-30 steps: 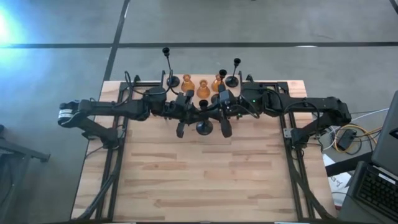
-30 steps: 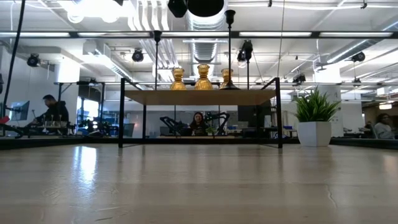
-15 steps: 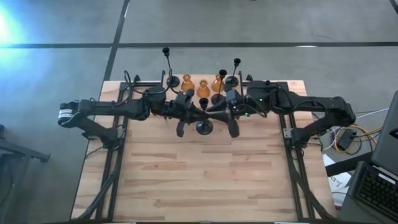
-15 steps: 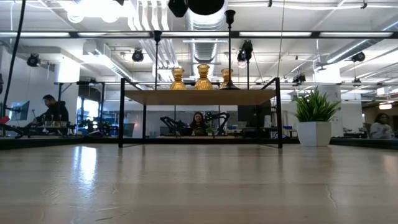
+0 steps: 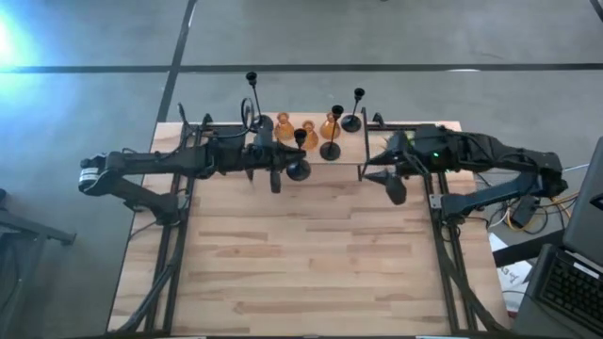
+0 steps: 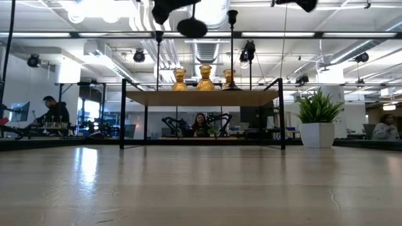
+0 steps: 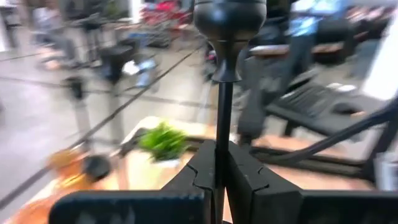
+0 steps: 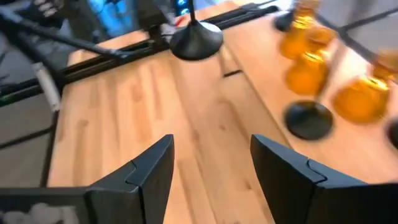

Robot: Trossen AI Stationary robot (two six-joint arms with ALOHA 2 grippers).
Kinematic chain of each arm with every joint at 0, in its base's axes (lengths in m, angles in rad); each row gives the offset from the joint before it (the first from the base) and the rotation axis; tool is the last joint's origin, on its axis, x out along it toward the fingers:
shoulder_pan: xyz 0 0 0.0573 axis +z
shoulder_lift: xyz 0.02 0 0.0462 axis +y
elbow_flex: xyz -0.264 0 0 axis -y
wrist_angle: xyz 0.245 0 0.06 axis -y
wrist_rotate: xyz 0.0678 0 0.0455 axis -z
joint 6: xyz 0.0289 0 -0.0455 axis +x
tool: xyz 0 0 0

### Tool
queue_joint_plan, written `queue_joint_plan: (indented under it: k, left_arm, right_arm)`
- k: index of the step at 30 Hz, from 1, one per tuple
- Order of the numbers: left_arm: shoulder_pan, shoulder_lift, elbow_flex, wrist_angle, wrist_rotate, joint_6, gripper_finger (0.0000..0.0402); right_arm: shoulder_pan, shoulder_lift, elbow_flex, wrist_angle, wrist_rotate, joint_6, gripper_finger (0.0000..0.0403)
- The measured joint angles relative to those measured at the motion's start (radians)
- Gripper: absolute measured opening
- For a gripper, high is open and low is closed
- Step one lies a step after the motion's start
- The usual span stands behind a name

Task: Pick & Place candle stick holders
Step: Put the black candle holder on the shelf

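1. Step in hand: transport. The left claw [image 5: 283, 171] is clenched on the thin stem of a black candle stick holder [image 5: 297, 168]. The left wrist view shows both fingers [image 7: 198, 174] pinching the stem, with the top cup [image 7: 229, 18] above them.
2. The held holder is clear of the counter [image 5: 311, 273]. In the low view its domed base [image 6: 191, 27] hangs high, upright rather than tilted.
3. The right claw [image 5: 382, 175] is released, its fingers spread wide with nothing between them. It sits over the right part of the counter, well apart from the holders.
4. The remaining holders stand grouped at the far edge of the counter: three amber holders [image 5: 308, 134] close together, with black holders [image 5: 331, 149] beside and behind them. In the high view the held piece sits just beside the amber group.
5. Next move, as judged: the holder must be kept upright and lowered base-first onto a free spot. The stem is thin and the base heavy, so any swing in the grip risks a knock against the amber pieces.
6. Containers: no tray, box or bin is visible. The low view shows a white pot [image 6: 316, 134] holding a green plant [image 6: 319, 105], which is not part of the task.
7. The placement target cannot be determined from these views.
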Motion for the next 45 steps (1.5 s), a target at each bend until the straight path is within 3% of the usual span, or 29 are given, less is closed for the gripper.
queue_joint_plan:
  k: [4,11,19,27,45]
  left_arm:
    - [0.028,-0.002,-0.025,-0.006,-0.084,0.034,0.0017]
    - [0.083,-0.004,-0.153,0.161,-0.209,0.021,0.0017]
    - [0.099,-0.003,-0.302,0.326,-0.322,0.012,0.0017]
    - [0.133,-0.001,-0.396,0.421,-0.388,-0.015,0.0017]
    - [0.164,0.090,-0.381,0.477,-0.346,-0.006,0.0017]
  right_arm:
    - [0.001,-0.130,-0.164,0.065,0.071,0.063,0.0194]
    - [0.000,-0.358,-0.462,0.291,0.157,0.193,0.0172]
    - [0.000,-0.525,-0.663,0.472,0.246,0.214,0.0159]
    - [-0.002,-0.577,-0.705,0.482,0.288,0.213,0.0159]
    - [-0.002,-0.576,-0.703,0.480,0.334,0.194,0.0150]
